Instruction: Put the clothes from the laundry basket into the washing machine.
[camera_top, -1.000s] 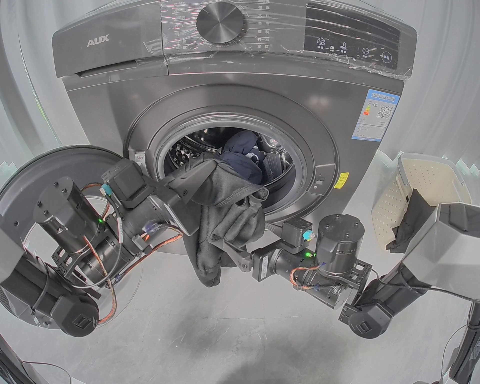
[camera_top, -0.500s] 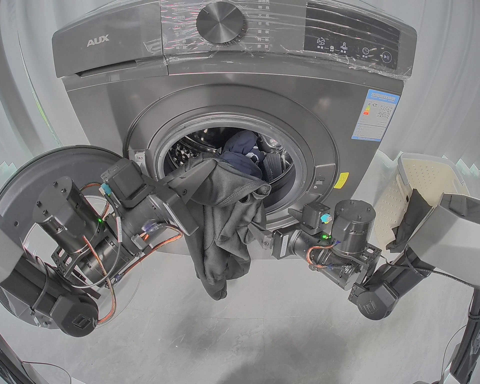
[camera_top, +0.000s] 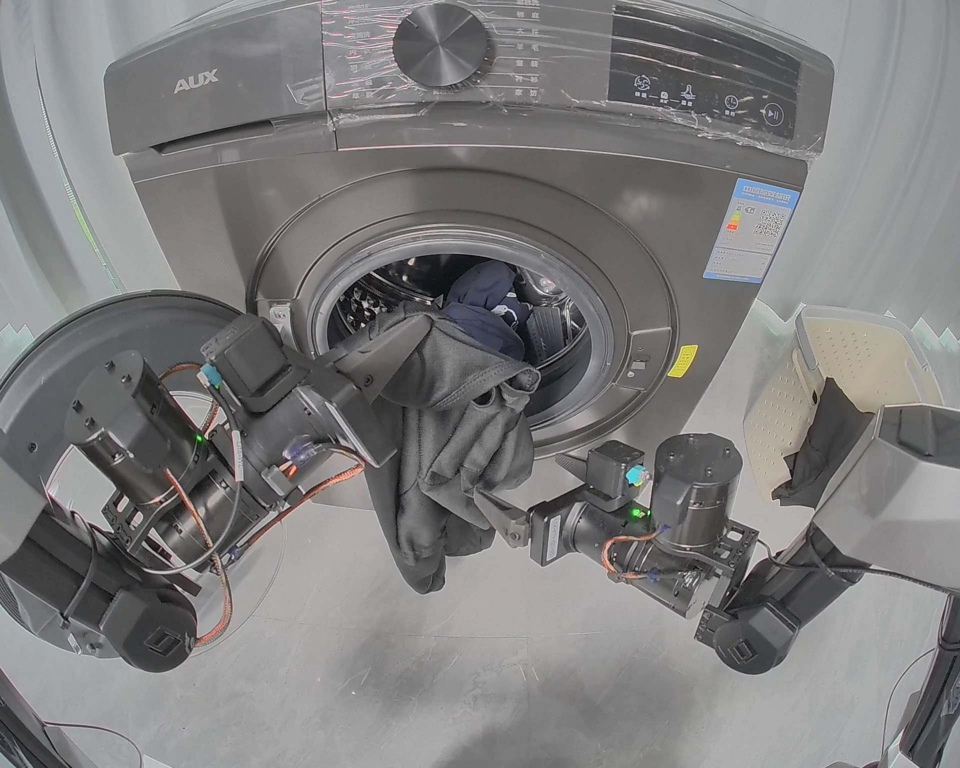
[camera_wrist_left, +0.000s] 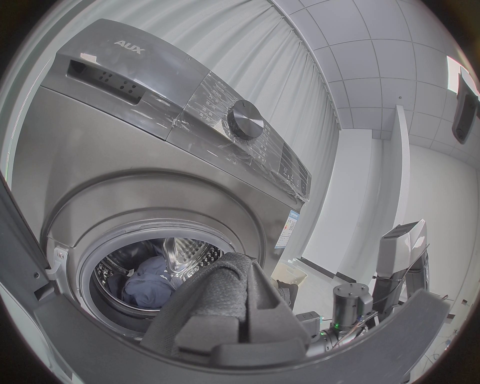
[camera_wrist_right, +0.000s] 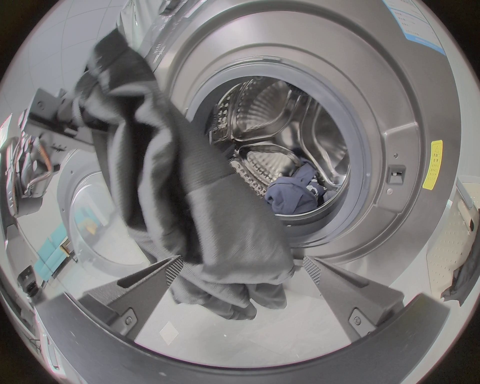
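Our left tool (camera_top: 415, 335) clamps a dark grey cloth garment (camera_top: 450, 440); our right tool (camera_top: 492, 512), fingers apart, meets its hanging part.

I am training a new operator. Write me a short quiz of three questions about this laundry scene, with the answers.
1. True or false: the left gripper is shut on the dark grey garment.
2. Fill in: the right gripper has its jaws ____ (open or shut).
3. Where does the navy garment lie? A: in the drum. B: in the left gripper. C: in the right gripper.
Key: 1 true; 2 open; 3 A.
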